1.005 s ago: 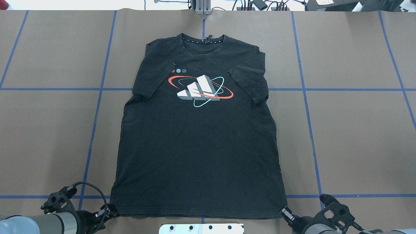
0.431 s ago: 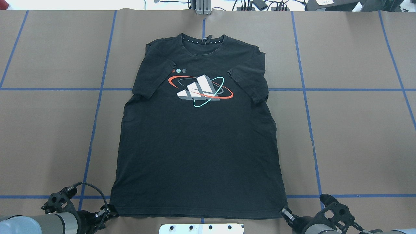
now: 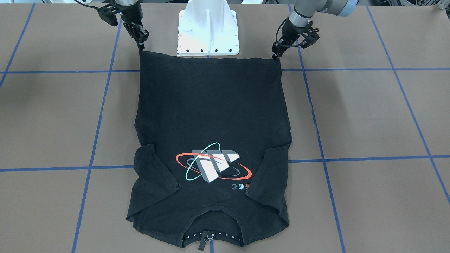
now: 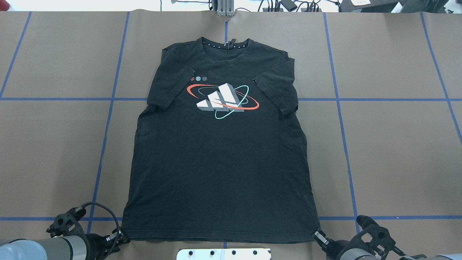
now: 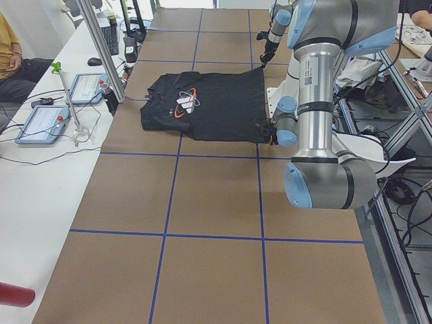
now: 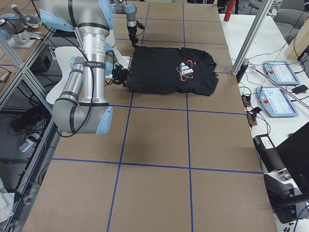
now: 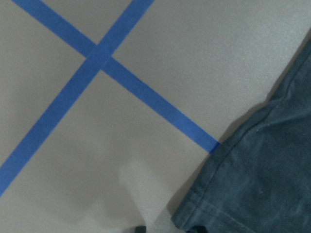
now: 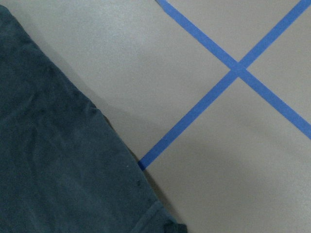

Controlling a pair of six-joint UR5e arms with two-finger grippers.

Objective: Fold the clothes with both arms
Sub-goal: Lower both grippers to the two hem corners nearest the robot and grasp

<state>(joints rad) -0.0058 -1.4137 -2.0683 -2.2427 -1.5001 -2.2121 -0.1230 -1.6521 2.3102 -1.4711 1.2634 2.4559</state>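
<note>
Standing beside the desk (image 4: 397, 151), I see the black T-shirt (image 4: 220, 162) spread flat and face up on the brown paper. Its collar (image 4: 224, 45) is at the far side and its hem (image 4: 220, 240) lies nearest the white base (image 3: 208, 31). The left claw (image 3: 276, 54) has its tips at one hem corner and the right claw (image 3: 141, 45) at the other. Each looks narrow, but I cannot tell whether either has pinched cloth or merely rests against it. The wrist views show part of the shirt, with its corner at the bottom edge.

My guess is that the step in hand is taking the two hem corners, with both sleeves already folded in. To do it well, each claw should catch both layers of the hem, not just the top one, and bite a little inside the corner seam. Both arms would then want to rise together and travel evenly toward the collar. Keeping the hem taut between them should stop the chest graphic (image 4: 222, 99) being dragged or creased.
</note>
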